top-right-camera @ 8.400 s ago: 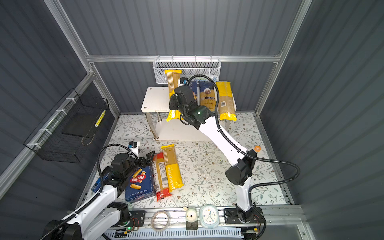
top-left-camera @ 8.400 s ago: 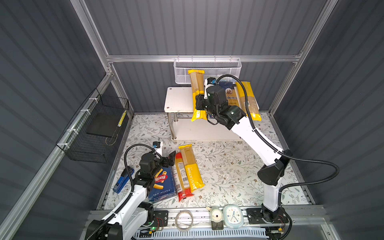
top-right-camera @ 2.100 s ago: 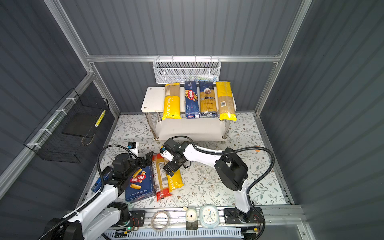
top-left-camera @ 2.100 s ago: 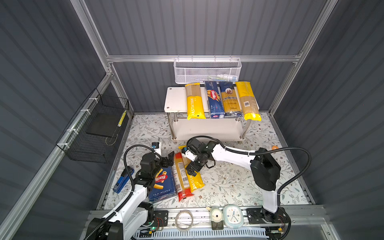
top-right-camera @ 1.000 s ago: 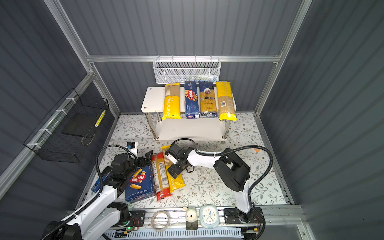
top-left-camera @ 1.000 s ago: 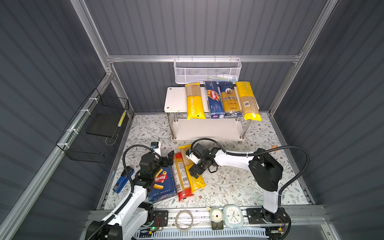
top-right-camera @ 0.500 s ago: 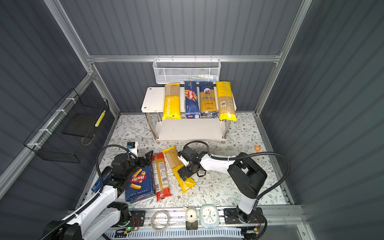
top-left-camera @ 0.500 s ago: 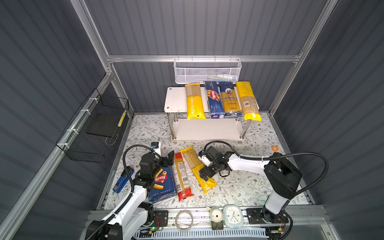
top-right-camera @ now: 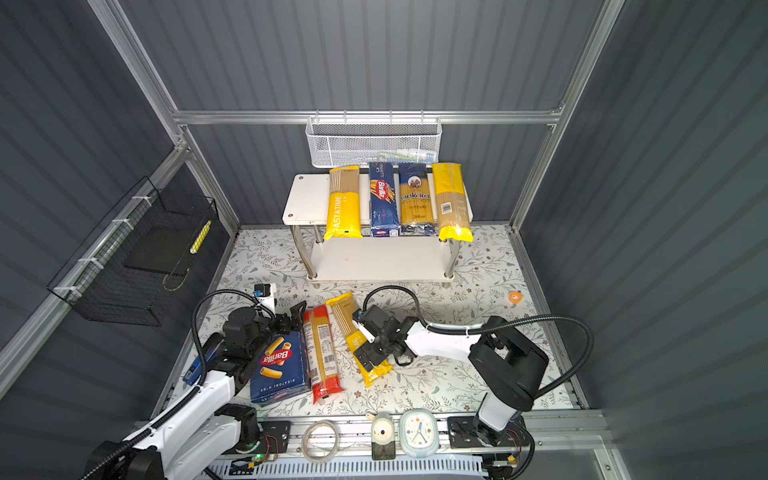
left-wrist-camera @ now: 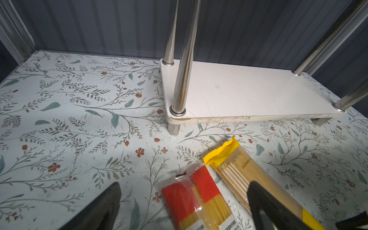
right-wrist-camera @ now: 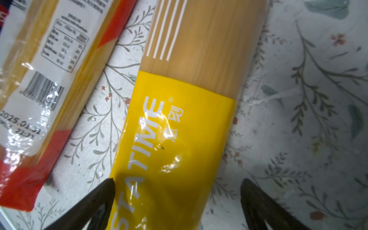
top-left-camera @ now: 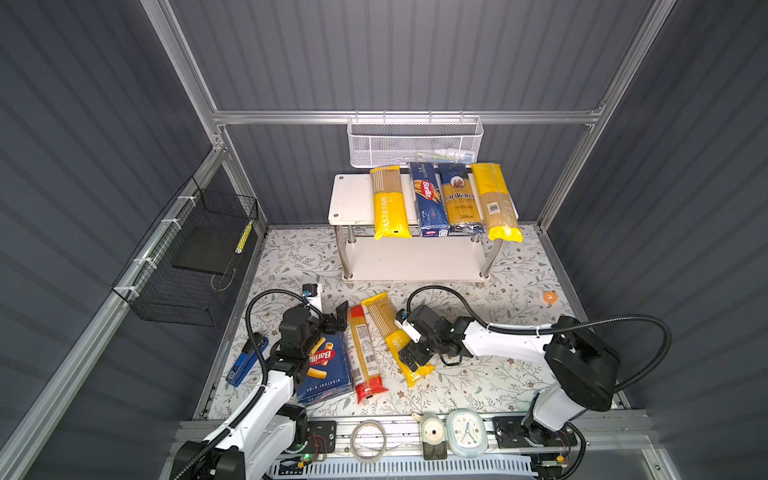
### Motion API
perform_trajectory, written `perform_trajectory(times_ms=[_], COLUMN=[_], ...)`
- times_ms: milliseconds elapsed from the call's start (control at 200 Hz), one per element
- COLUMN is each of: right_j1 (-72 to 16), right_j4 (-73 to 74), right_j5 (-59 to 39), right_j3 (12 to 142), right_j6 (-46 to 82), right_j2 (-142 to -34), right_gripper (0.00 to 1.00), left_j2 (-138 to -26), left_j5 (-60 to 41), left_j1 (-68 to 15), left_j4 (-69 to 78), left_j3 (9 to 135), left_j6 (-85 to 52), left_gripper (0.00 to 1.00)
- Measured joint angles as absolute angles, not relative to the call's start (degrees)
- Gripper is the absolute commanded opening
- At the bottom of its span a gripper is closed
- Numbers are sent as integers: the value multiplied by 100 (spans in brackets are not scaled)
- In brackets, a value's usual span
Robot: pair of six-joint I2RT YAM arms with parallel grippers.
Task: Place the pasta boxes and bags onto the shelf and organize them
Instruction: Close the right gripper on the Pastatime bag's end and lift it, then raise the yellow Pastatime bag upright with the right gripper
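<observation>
shelf [top-left-camera: 352, 199] top tier, upper centre, held PASTATIME bag [top-left-camera: 390, 208], Barilla box [top-left-camera: 428, 199], ankara bag [top-left-camera: 459, 199], barcode bag [top-left-camera: 496, 203]; right gripper [right-wrist-camera: 178, 183] spread astride second PASTATIME bag [right-wrist-camera: 175, 129]; left gripper [left-wrist-camera: 184, 185] spread

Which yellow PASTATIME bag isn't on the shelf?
The yellow PASTATIME bag on the floral mat, beneath the right gripper's open jaws; its twin tops the white shelf.

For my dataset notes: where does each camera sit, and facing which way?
Both top views: high in front, looking down at the shelf; left gripper, right gripper show.
Left wrist: low, facing the shelf's lower board; open fingers show.
Right wrist: close above the tabletop PASTATIME bag; fingers straddle it.
Shared: red-ended bag, in both wrist views.
</observation>
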State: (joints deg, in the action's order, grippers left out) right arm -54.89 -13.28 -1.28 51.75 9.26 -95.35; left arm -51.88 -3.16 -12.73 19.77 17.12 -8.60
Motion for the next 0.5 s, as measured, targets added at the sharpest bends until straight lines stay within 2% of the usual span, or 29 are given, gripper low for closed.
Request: perform_trajectory(times_ms=[500], right_j1=[-5645], right_j4=[-1463], right_j5=[-27], right_j3=[5721], right_j6=[1203], right_j2=[-10175], right_gripper=[99], left_j2=[-5186], left_j5=[-314], left_j1=[-1273], left_j4=[1977], left_j3=[1712], left_j6=[-860], left_gripper=[100])
